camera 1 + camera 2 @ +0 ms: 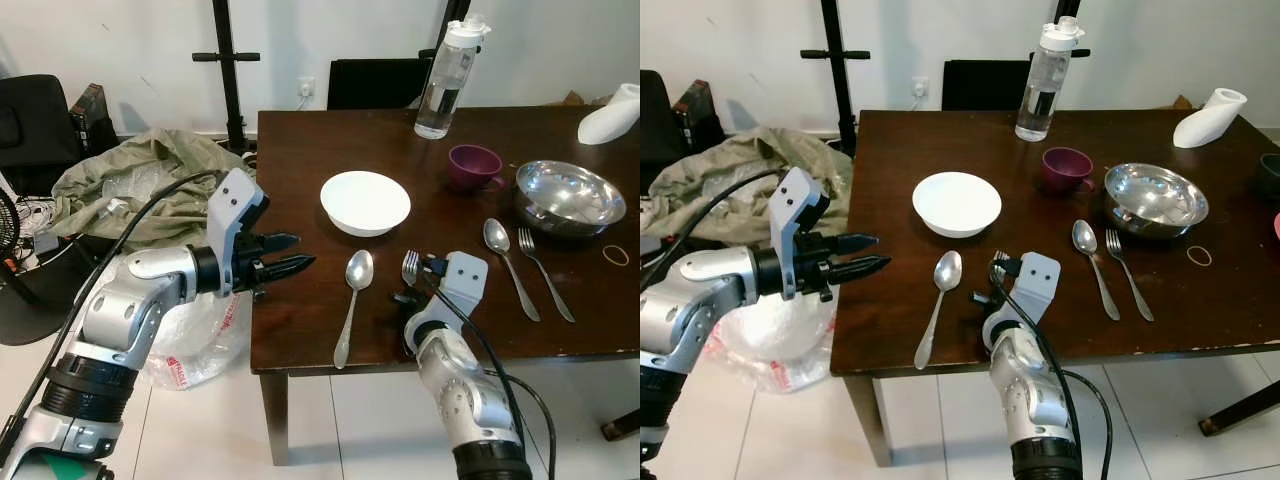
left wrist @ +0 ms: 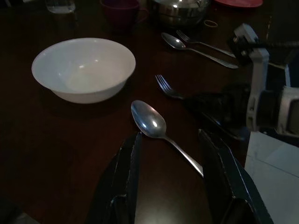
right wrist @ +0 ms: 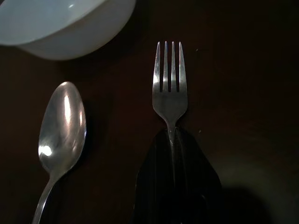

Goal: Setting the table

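- The fork shows its tines and neck; its handle is hidden between the closed black fingers of the right gripper.
- In the right wrist view the white bowl is cut by the top edge and the spoon by the bottom edge.
- In the left eye view the white object at upper right is cut by the frame's right edge; what it is cannot be told.
- The black chair at far left is cut by the left edge.
- The red print on the plastic bag under the left arm is too small to read.
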